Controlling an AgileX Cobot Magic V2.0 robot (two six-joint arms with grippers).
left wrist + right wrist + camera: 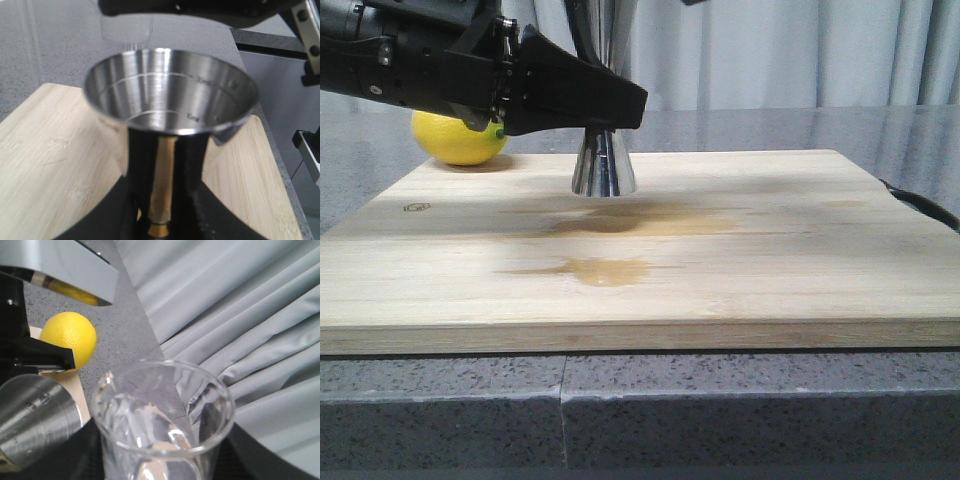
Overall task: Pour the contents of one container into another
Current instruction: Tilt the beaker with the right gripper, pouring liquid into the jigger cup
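The left tool (pixel 605 100) is clamped on the waist of the steel jigger (pixel 604 165), holding it upright above the wooden board (pixel 770 250) so its open cup faces up to catch liquid and cannot tip during the pour. In the left wrist view the cup (pixel 170 95) looks dry or nearly so, with its gold band low between the fingers. The right tool's dark fingers show at the bottom of its own wrist view, on both sides of the glass beaker (pixel 162 425) they grip, which stands close before that camera, raised and just beside the jigger's rim, apparently ready to tilt; it seems to hold clear liquid. A lemon (pixel 458 138) rests at the board's far left corner, behind the left arm and clear of the pouring path. Damp stains mark the board nearer the front of the tabletop (pixel 720 400).
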